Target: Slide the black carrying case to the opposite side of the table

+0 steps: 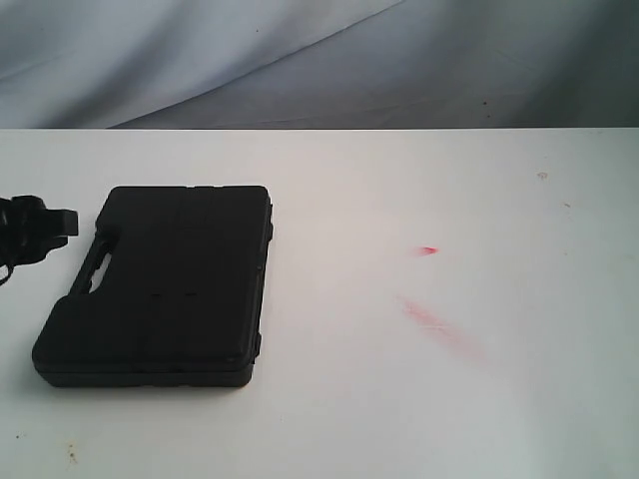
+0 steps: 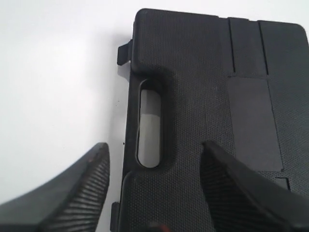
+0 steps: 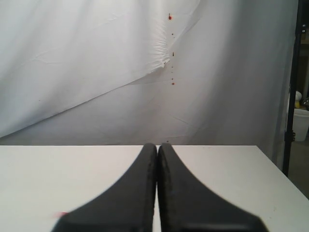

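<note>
The black case (image 1: 165,284) lies flat on the left part of the white table (image 1: 399,399), its handle slot (image 1: 98,267) facing the left edge. In the left wrist view the case (image 2: 203,96) fills the right part of the frame, with the handle slot (image 2: 149,123) near the middle. My left gripper (image 2: 154,154) is open; one finger (image 2: 82,188) hangs over bare table beside the handle edge, the other (image 2: 236,188) over the lid. In the exterior view only part of it (image 1: 45,228) shows at the left edge. My right gripper (image 3: 157,147) is shut and empty above the table.
Red smears (image 1: 439,324) and a small red mark (image 1: 428,250) stain the table right of the middle. A wrinkled white backdrop (image 3: 120,72) hangs behind the far edge. A dark pole (image 3: 292,87) stands at the right, beyond the table's corner.
</note>
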Robot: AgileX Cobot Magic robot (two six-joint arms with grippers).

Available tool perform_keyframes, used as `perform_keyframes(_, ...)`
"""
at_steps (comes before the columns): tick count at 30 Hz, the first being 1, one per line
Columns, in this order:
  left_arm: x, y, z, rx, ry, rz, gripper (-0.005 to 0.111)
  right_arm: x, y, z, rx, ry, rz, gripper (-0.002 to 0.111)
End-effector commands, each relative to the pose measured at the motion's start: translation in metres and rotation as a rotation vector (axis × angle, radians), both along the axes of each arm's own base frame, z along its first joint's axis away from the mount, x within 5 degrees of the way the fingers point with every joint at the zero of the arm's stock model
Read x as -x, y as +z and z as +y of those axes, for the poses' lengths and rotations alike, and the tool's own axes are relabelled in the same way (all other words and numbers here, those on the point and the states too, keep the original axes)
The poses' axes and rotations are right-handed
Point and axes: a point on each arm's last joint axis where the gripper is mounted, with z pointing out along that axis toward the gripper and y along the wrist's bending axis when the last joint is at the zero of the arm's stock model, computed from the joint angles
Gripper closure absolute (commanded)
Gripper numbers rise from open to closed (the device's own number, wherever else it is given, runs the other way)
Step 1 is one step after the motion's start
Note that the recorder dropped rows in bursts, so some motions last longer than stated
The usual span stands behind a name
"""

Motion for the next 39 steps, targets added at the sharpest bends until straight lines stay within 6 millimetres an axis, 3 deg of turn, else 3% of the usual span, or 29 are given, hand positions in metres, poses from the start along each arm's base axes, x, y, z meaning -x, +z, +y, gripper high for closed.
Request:
perform_keyframes(1, 0.021, 0.004, 0.001, 0.026, 0.001, -0.109, 0.052, 0.000, -0.001, -0.001, 0.001, -0.009, -0.003, 0.108)
perform_keyframes(18, 0.114, 0.009, 0.014, 0.062, -0.015, -0.524, 0.053, 0.000, -0.001, -0.001, 0.001, -0.009, -0.003, 0.108)
perform_keyframes(26, 0.146, -0.006, 0.018, 0.034, -0.046, -0.655, 0.054, 0.000, -0.001, -0.001, 0.001, -0.009, -0.003, 0.108)
perform_keyframes(28, 0.153, -0.007, 0.019, 0.036, -0.048, -0.700, 0.059, 0.000, -0.001, -0.001, 0.001, -0.009, -0.003, 0.108)
perform_keyframes(31, 0.165, -0.008, 0.021, 0.030, -0.051, -0.782, 0.078, 0.000, -0.001, -0.001, 0.001, -0.009, -0.003, 0.108)
perform_keyframes(39, 0.177, -0.008, 0.023, 0.038, -0.046, -0.859, 0.107, 0.000, -0.001, -0.001, 0.001, -0.009, -0.003, 0.108)
